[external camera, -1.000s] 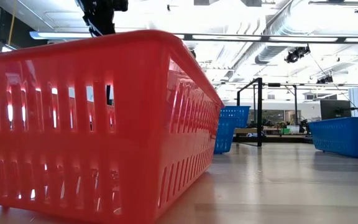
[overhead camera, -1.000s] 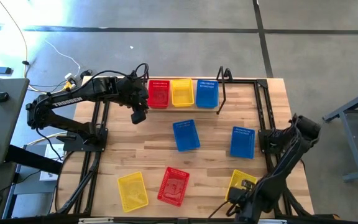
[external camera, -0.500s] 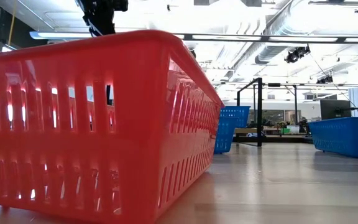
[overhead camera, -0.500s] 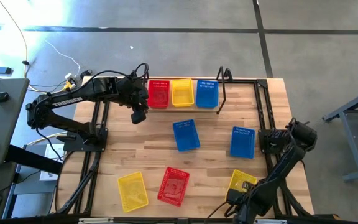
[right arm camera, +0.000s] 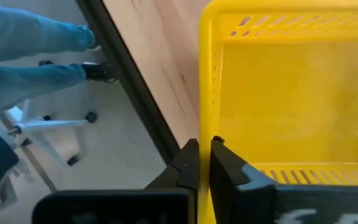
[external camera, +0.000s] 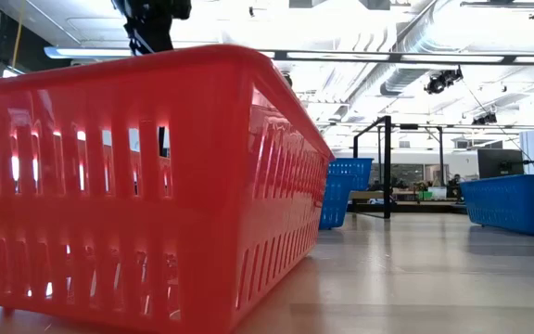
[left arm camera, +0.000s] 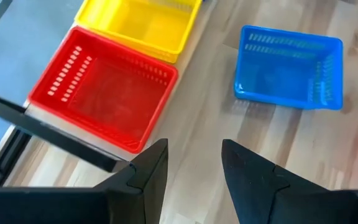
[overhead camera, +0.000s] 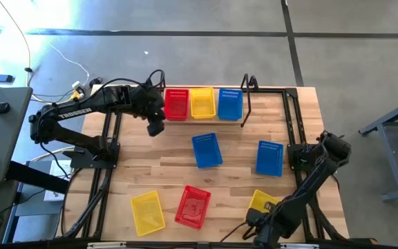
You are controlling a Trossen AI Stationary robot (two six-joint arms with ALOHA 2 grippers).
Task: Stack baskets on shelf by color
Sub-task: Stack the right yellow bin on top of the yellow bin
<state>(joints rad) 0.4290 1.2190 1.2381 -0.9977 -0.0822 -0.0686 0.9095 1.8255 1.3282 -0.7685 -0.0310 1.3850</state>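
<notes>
High view: the right claw (overhead camera: 257, 218), wide open a second ago, has now pinched the yellow basket (overhead camera: 264, 203) rim at the table's near edge. Left claw (left arm camera: 194, 163) still hovers part open, empty, beside the red basket (left arm camera: 104, 87) on the shelf (overhead camera: 264, 90).

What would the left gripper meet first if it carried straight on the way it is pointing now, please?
Probably bare tabletop: the open left gripper points at the wood between the red basket on the shelf and the loose blue basket. Depth is hard to judge.

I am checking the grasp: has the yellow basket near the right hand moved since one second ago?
Yes. The yellow basket shifted slightly away from the table's right edge, toward the loose red basket, as the right hand shut on its rim.
</notes>
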